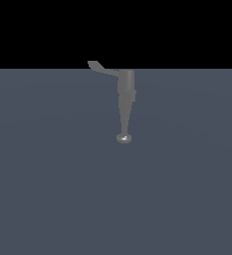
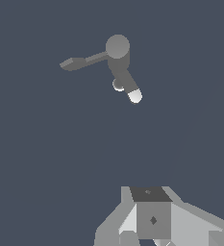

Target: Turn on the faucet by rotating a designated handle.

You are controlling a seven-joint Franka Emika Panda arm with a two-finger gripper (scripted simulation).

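Facing a grey floor, you see the faucet standing alone | handle juts sideways toward the exterior view's left | gripper well apart from it | finger state: cannot tell, tips cropped.

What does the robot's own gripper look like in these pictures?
Only the wrist view shows it: the gripper is a blocky, angular shape in light and mid grey, with a darker top face and small diamond-shaped marks. No cables are visible. The arm itself is out of view.
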